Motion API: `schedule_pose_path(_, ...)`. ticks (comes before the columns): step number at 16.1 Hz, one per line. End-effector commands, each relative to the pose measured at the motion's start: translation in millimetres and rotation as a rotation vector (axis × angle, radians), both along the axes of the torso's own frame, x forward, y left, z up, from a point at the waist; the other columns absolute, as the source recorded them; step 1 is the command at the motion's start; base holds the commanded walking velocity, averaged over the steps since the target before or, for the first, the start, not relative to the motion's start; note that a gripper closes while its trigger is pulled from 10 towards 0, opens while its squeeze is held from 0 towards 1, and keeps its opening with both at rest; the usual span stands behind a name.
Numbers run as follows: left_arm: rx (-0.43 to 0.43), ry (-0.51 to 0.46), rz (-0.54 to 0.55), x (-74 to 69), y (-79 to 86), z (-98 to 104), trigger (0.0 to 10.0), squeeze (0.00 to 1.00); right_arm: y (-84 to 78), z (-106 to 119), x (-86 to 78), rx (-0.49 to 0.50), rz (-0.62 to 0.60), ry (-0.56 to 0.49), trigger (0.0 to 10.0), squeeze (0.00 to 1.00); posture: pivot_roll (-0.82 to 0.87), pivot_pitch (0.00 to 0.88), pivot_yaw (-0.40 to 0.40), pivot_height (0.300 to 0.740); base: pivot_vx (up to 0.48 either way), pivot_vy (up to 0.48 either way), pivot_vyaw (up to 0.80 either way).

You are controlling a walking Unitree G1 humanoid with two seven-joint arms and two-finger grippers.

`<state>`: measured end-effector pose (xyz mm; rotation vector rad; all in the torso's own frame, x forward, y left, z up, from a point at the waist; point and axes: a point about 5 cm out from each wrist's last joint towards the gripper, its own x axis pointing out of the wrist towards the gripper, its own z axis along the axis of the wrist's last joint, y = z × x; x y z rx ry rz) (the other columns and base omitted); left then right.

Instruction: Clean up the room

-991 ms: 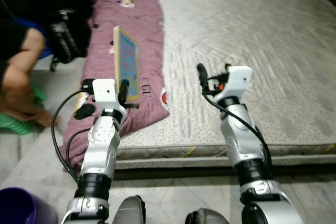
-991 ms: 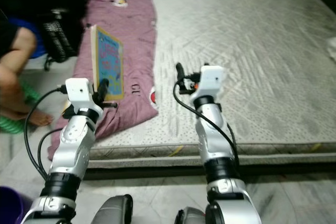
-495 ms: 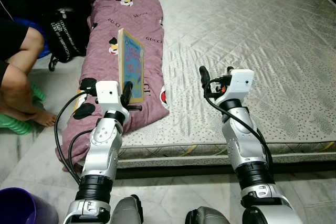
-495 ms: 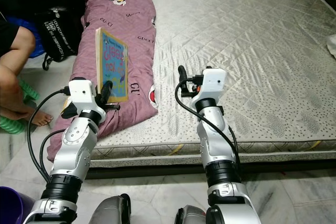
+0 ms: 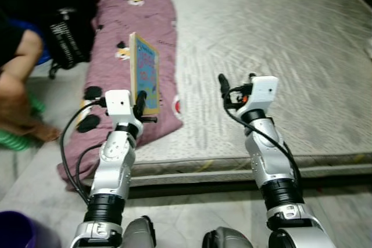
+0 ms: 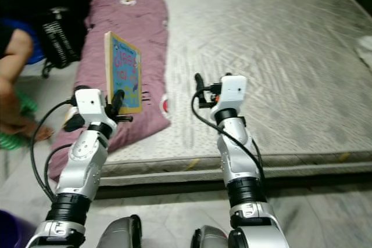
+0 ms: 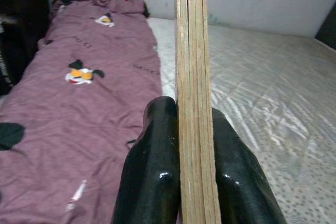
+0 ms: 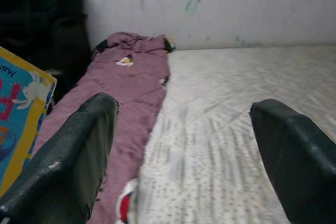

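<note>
The left tool (image 5: 139,98) is pinched shut on a thin, flat picture book with a yellow edge and a blue cover (image 5: 145,74). The book stands up on its edge, up in the air, over the long purple blanket with little cartoon pictures (image 5: 116,39). In the left wrist view the two black fingers (image 7: 152,182) press on both sides of the book's bottom end, so only a small bit of the book is held.

The right tool (image 5: 235,84) hangs over the grey quilted mattress (image 5: 290,39), beside the purple blanket, with its two fingers spread wide and nothing between them.

A person sits on the floor by the blanket's far side; a bare leg (image 5: 20,79) shows there, next to a black bag with white writing (image 5: 67,36).

What could go wrong: the book is tall and held only at the bottom. If the arm swings fast or tips, the book could lean over, slip out and drop on the blanket or the floor. The person is close, so a wide swing that way could bump them.

The book's cover has big coloured letters, but they are too blurry to read. The writing on the bag and on the blanket is too small to read.
</note>
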<state>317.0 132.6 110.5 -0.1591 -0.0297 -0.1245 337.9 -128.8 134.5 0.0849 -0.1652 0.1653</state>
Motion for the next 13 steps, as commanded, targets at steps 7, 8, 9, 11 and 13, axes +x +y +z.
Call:
schedule_pose_path(7, -0.013, -0.038, -0.019, 2.0, -6.5, 7.4, 10.0, 0.0, -2.5, 6.2, 1.7, -0.029, 0.001, -0.018, 10.0, 0.0, -0.02, 0.15, -0.023, 0.74, 0.0, -0.183, 0.0)
schedule_pose_path(8, -0.026, -0.04, -0.016, 1.9, -6.9, 7.4, 10.0, 0.0, -2.8, 6.1, 1.8, -0.03, 0.001, -0.018, 10.0, 0.0, -0.02, 0.15, -0.023, 0.74, 0.0, 0.0, 0.0)
schedule_pose_path(9, -0.024, -0.043, -0.014, 1.8, -6.7, 7.6, 10.0, 0.0, -3.0, 6.3, 2.0, -0.032, 0.001, -0.018, 10.0, 0.0, -0.02, 0.149, -0.023, 0.74, 0.0, 0.0, 0.0)
schedule_pose_path(11, -0.027, -0.055, -0.019, 1.3, -6.2, 8.4, 10.0, 0.0, -2.9, 6.5, 2.1, -0.033, 0.001, -0.019, 10.0, 0.0, -0.02, 0.148, -0.023, 0.74, 0.0, 0.0, 0.0)
schedule_pose_path(13, -0.056, -0.079, -0.045, 0.5, -6.3, 11.7, 10.0, 0.0, -2.4, 6.8, 2.4, -0.033, 0.0, -0.02, 10.0, 0.0, -0.02, 0.148, -0.023, 0.74, 0.0, 0.0, 0.0)
